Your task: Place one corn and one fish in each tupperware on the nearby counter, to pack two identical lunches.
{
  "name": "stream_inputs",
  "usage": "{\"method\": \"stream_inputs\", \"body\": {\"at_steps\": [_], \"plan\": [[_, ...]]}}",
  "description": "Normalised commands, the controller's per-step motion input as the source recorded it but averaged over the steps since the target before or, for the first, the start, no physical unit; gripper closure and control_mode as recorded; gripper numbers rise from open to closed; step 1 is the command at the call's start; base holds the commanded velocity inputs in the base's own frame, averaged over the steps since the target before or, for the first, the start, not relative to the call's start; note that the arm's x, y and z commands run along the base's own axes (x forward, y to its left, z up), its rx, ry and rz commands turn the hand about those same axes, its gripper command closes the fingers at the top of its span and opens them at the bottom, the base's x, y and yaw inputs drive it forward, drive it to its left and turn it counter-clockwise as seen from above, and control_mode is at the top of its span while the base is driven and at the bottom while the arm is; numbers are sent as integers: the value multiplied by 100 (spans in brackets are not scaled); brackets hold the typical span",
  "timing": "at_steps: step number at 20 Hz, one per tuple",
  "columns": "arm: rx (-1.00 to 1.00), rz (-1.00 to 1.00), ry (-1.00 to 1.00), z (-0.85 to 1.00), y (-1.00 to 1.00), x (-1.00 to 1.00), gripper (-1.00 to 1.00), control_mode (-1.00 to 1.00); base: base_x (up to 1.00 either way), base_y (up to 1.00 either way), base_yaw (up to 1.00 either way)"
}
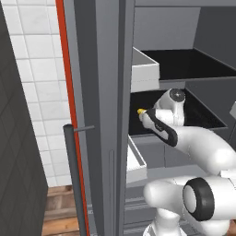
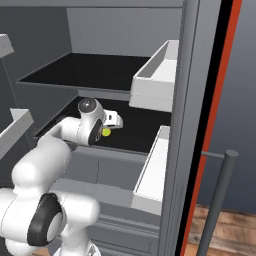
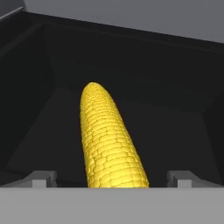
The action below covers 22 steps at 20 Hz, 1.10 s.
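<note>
A yellow corn (image 3: 109, 140) lies lengthwise on the black lower shelf (image 3: 175, 131) of an open fridge, its near end between my fingertips (image 3: 41, 178), with a gap on each side. My gripper (image 3: 113, 179) is open and reaches into that shelf. From the left base view, only the yellow tip of the corn (image 1: 139, 111) peeks past my hand (image 1: 154, 120). From the right base view, a small bit of the corn (image 2: 106, 132) shows just under my hand (image 2: 111, 120). The fish, the tupperware and the counter are out of view.
Above the arm is a second black shelf (image 2: 95, 70). White door bins (image 2: 155, 80) (image 2: 150, 175) hang on the open door at the right, beside its grey bar handle (image 2: 220, 200). On the left side are another bin (image 1: 145, 69), a handle (image 1: 76, 175) and a tiled wall (image 1: 39, 69).
</note>
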Motion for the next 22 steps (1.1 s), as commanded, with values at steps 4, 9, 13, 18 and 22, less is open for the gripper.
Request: {"method": "stream_inputs", "body": {"at_steps": [4, 9, 13, 18, 22], "plan": [[0, 3, 3, -27, 3, 59, -100, -100, 0, 0, 0], [0, 2, 8, -45, 11, 44, 100, -100, 0, 0, 0], [0, 0, 15, -71, 13, 20, 100, -100, 0, 0, 0], [-1, -3, -4, -62, -2, -59, 100, -100, 0, 0, 0], [0, -9, -12, -6, -34, -100, 100, -100, 0, 0, 0]]}}
